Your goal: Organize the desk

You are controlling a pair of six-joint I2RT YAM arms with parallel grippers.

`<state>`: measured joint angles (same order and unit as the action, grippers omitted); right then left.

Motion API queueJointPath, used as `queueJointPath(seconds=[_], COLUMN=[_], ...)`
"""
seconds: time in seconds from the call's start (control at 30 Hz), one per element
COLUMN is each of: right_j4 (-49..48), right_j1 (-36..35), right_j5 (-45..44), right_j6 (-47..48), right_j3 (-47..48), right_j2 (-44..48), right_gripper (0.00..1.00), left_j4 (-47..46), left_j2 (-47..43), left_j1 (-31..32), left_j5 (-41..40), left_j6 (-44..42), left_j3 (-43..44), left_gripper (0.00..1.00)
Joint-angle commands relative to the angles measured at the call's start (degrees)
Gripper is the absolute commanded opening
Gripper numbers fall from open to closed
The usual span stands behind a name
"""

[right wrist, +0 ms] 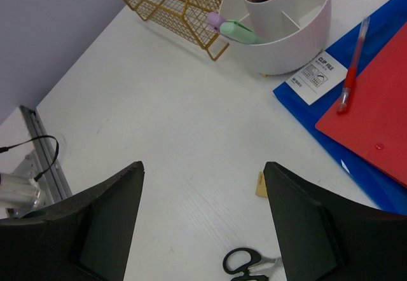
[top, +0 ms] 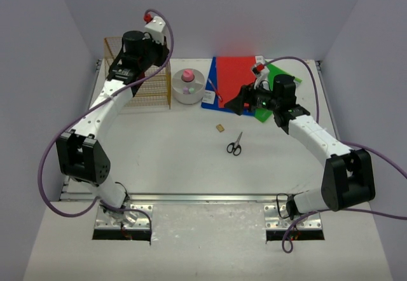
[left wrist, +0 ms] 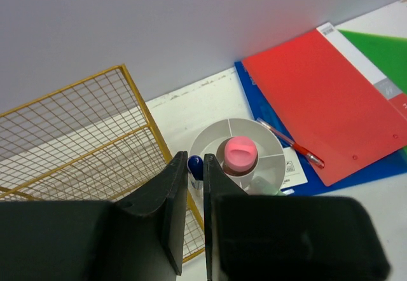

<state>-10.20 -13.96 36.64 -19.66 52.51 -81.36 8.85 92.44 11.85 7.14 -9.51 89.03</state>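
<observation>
Back-left corner: gold wire rack (top: 137,71) stands against the rear wall, close to the left edge of the desk (top: 172,166), a large flat white matte tabletop boxed in by pale walls. Above the rack hangs the left gripper (left wrist: 194,159), fingers (left wrist: 172,211) nearly together with only a thin slit between them, a blue-tipped pen clamped.

Just right of the rack: white round ribbed organizer (top: 188,90) with divided compartments. A pink-capped item (top: 187,75) stands upright in the centre cup. A pale green marker (right wrist: 240,33) and a purple-capped marker (right wrist: 215,20) lean out of an outer compartment at the front.

Next over, at the rear edge: red plastic folder (top: 232,77) stacked on a blue plastic folder (top: 210,102), with a green plastic folder (top: 280,77) poking out from under on the right. A red-and-clear pen (right wrist: 354,58) lies on the blue one along the red folder's edge. The white label (right wrist: 317,76) on the blue folder reads "CLIP FILE"; the smaller print is too fine to read.

Just in front of the folders hovers the right gripper (right wrist: 203,166), jaws wide apart, empty.

Mid-desk, right of centre: small tan rectangular tag (top: 220,128), with black-handled scissors (top: 234,145) just in front of it, not touching. Open white surface runs from the left edge across to the scissors. A metal rail (top: 203,198) runs along the near edge.
</observation>
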Motion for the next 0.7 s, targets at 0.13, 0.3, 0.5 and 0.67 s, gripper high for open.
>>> queueJointPath(seconds=[0.13,0.3,0.5,0.67], right_j4=[-2.12,-2.07,-1.66,-1.39], right_j1=[0.24,0.24,0.32,0.33], right_j5=[0.38,-0.64,-1.5,-1.78], right_j6=[1.27,1.9,2.19,2.66], right_j3=[-0.85,-0.79,0.44,1.21], right_j2=[-0.99,-2.3,-4.13,-4.98], right_gripper=[0.77,0.77,0.77,0.77], left_j4=[-2.31,-3.95,-6.65,-7.84], left_j2=[5.53,7.97,10.78,12.97], left_j1=[1.61,1.95,1.87,1.95], left_j5=[0.62,0.86,2.41,3.18], left_j6=[-1.3,-1.56,-1.19,-0.84], left_j3=[1.47,1.19,0.19,0.26], left_gripper=[0.0,0.0,0.0,0.0])
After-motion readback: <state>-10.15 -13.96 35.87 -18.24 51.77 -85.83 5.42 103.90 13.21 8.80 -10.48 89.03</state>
